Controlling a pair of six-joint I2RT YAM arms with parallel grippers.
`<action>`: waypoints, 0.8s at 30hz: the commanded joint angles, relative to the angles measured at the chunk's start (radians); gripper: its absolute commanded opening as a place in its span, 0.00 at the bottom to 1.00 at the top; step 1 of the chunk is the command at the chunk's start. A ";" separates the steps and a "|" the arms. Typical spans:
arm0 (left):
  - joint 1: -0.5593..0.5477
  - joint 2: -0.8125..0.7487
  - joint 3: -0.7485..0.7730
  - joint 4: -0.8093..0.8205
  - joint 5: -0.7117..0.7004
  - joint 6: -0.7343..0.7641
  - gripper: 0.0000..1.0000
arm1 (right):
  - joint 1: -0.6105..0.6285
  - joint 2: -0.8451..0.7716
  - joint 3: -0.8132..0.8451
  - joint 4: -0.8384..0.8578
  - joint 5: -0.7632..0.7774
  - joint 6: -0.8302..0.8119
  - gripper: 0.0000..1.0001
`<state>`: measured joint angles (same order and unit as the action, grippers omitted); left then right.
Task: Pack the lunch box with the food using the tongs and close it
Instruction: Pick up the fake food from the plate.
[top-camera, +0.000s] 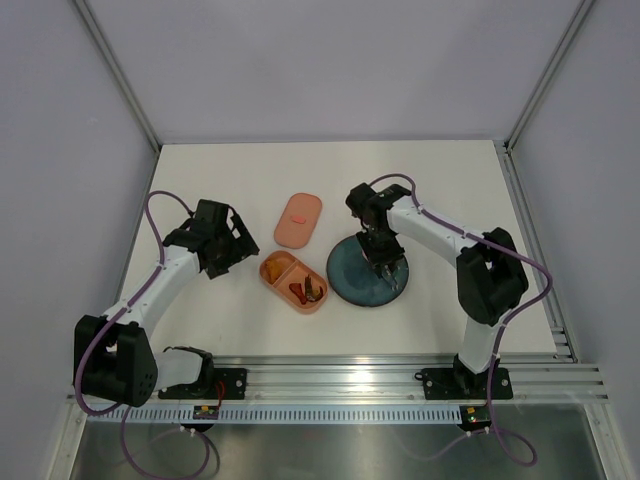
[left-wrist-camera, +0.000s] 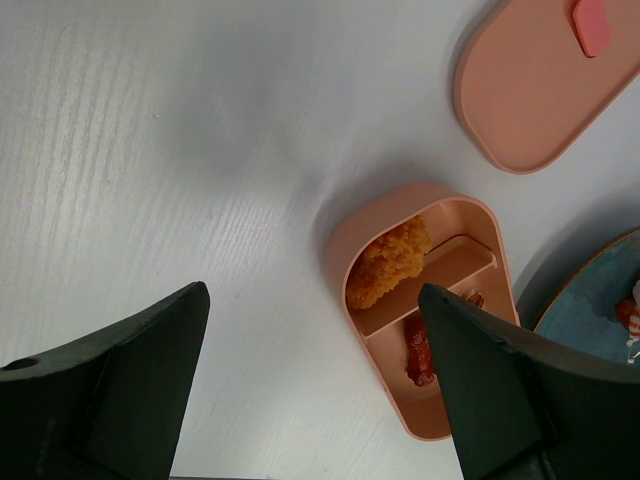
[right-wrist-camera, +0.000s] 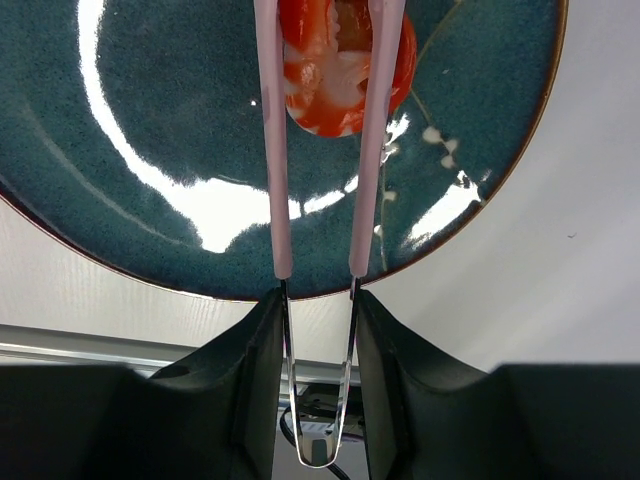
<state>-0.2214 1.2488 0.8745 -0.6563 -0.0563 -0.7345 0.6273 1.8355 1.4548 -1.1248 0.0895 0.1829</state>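
Currently my right hand grips the tongs, arms flanking a red food piece on the plate. My left hand hovers released beside the lunch box, at the plate's 9 o'clock. Risk: a weak squeeze could drop the piece.

2 white arms w/ black joints & grippers, purple cables on each

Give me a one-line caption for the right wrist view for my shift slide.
The right gripper holds the tongs, their pink arms flanking a red-and-white food piece on the teal plate.
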 joint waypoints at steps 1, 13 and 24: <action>-0.001 -0.028 -0.008 0.026 -0.008 -0.011 0.90 | -0.009 0.016 0.041 -0.009 0.009 -0.022 0.38; -0.003 -0.037 -0.016 0.029 -0.013 -0.011 0.90 | -0.008 -0.005 0.094 -0.033 0.010 0.000 0.11; -0.003 -0.022 -0.014 0.035 -0.011 -0.009 0.90 | -0.003 -0.085 0.107 -0.040 -0.030 0.026 0.00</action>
<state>-0.2214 1.2369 0.8631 -0.6556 -0.0563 -0.7349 0.6273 1.8027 1.5337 -1.1496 0.0807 0.1986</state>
